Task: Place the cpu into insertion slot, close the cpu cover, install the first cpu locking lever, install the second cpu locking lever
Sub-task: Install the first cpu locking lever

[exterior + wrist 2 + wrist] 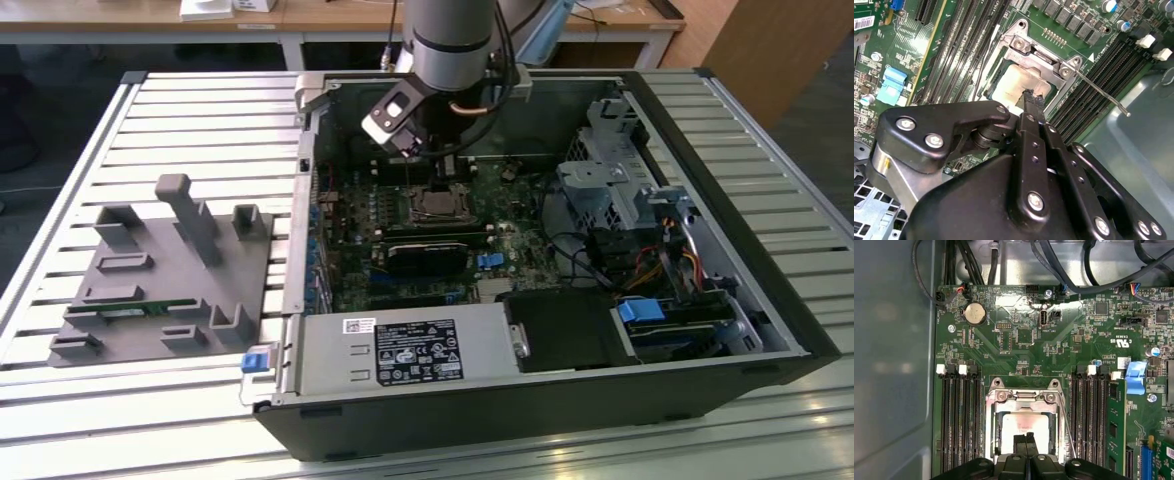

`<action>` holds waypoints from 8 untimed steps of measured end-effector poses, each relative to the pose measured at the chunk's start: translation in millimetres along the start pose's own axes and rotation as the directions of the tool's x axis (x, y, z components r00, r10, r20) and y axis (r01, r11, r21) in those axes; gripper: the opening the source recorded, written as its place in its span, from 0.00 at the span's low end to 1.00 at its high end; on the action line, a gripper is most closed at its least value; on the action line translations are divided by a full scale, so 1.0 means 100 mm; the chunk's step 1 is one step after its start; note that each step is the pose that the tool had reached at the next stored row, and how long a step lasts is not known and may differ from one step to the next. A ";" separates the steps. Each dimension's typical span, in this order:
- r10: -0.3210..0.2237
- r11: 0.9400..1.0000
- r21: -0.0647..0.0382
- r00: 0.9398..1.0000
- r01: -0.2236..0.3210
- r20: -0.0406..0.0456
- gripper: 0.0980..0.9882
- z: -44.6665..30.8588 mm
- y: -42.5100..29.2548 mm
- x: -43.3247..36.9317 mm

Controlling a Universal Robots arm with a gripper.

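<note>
End effector [445, 176] down inside the open computer case [534, 425], over the far half of the motherboard [1019, 340]. Fingers pressed together, nothing pinched between them. In both wrist views, tips [1026, 440] [1032, 98] right above the cpu [1024, 424], at one edge of its pale metal top; touching or just clear, cannot tell. The cpu [1013, 86] flat in its socket, ringed by the cpu cover [991, 425], which lies down around it, hinge side away from the end effector. One thin wire lever [1101, 92] beside the socket, angled out past the frame's corner, with its free end past the memory slots. Another wire lever [985, 60] along the opposite side. Grey fixture block [160, 280] on the slatted surface [200, 110], toward the exterior view's left, close beside the case.
</note>
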State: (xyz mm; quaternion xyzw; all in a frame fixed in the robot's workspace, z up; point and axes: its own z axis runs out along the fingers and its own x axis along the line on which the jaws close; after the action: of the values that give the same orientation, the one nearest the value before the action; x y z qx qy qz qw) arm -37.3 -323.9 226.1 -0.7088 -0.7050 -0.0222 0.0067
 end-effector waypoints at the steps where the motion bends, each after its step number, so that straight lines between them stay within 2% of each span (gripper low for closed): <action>1: 0.000 1.000 0.000 1.000 0.000 0.000 0.02 -0.014 -0.001 0.001; 8: 0.000 1.000 0.000 1.000 0.000 0.000 0.02 -0.195 0.003 0.009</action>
State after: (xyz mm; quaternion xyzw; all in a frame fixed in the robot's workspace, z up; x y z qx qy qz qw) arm -37.4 -323.9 245.7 -0.7089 -0.7050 -0.0223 0.0068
